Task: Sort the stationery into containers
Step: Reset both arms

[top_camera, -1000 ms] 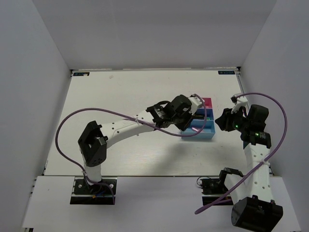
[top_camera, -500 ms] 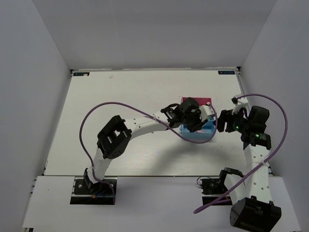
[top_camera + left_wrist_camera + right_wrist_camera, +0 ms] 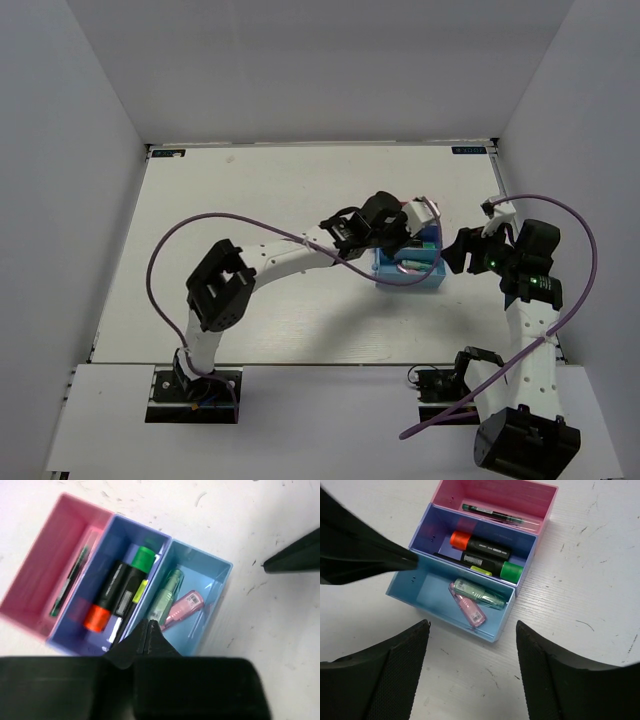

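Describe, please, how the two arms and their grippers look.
Both arms are white tubular links joined by chunky black joint housings; the left arm and right arm each trail a looping purple cable. The left gripper and right gripper have matte black fingers; the right's pads show a fine woven texture.

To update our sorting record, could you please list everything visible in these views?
table: one, white, under everything
pink tray: one, pink, end of joined row
dark blue tray: one, dark blue, middle
light blue tray: one, light blue, other end
thin pen: one, dark green, in pink tray
orange-capped marker: one, black, in dark blue tray
green-capped marker: one, black, beside it
yellow piece: one, partly hidden there
pale green marker: one, in light blue tray
pink marker: one, touching it
left claw: one, black, shut, over trays
right claw: one, black, open, beside trays
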Controlling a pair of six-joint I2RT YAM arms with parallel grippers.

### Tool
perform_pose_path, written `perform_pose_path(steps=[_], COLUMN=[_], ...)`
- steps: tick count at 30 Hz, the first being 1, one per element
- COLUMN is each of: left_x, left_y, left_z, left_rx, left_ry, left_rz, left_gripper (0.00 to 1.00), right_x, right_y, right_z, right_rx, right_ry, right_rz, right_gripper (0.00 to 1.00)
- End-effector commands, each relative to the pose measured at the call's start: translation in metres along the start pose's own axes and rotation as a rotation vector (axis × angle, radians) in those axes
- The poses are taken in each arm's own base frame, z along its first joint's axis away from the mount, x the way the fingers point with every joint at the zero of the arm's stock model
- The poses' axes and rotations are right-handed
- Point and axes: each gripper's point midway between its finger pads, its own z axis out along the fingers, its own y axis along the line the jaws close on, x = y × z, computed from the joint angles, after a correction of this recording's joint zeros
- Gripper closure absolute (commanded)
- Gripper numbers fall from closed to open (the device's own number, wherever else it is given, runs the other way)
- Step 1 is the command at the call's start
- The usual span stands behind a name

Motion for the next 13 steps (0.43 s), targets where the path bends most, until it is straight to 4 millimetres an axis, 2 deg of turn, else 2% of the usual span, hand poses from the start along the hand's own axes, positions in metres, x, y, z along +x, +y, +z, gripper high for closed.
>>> perform_pose_path(steps=[1, 2, 3, 4, 5, 6, 7, 8, 9, 10, 12, 13], left_x=[-0.051, -0.062, -0.055, -0.010, -0.018, -0.002, 0.053, 0.059, 0.080, 0.122, 0.133, 0.163], left_y=[0.018, 0.021, 0.030, 0.028, 0.039, 0.045, 0.047, 0.044, 0.061, 0.050, 0.060, 0.052], left_z=[-0.057, -0.089, -0.102, -0.106, -0.154, -0.168, -0.189, -0.215, -0.234, -0.247, -0.288, -0.289], left_rx=[-0.127, -0.161, -0.238, -0.261, -0.310, -0.362, -0.400, -0.401, -0.453, -0.454, -0.510, -0.513], left_ry=[-0.118, -0.155, -0.146, -0.056, -0.085, -0.074, 0.018, 0.004, 0.011, 0.055, -0.005, 0.051], left_rz=[-0.037, -0.082, -0.186, -0.232, -0.285, -0.399, -0.451, -0.491, -0.572, -0.621, -0.684, -0.708], left_gripper=[1.00, 1.00, 0.98, 0.81, 0.55, 0.16, 0.05, 0.00, 0.00, 0.00, 0.00, 0.00], right_x=[-0.004, -0.005, -0.003, -0.004, -0.002, -0.004, -0.009, -0.011, -0.015, -0.015, -0.014, -0.012], right_y=[0.006, 0.008, 0.011, 0.013, 0.016, 0.015, 0.012, 0.009, 0.008, 0.010, 0.015, 0.015], right_z=[-0.002, -0.002, -0.002, -0.002, -0.001, -0.001, 0.001, 0.002, 0.001, 0.002, 0.004, 0.006], right_rx=[-0.029, -0.044, -0.058, -0.070, -0.080, -0.078, -0.055, -0.020, -0.006, -0.014, -0.046, -0.051], right_ry=[-0.025, -0.030, -0.025, -0.027, -0.021, -0.030, -0.049, -0.053, -0.069, -0.075, -0.085, -0.081], right_rz=[0.000, 0.004, 0.009, 0.015, 0.042, 0.053, 0.100, 0.180, 0.223, 0.223, 0.230, 0.240], right_gripper=[0.28, 0.28, 0.28, 0.25, 0.20, 0.10, 0.10, 0.10, 0.10, 0.10, 0.10, 0.10])
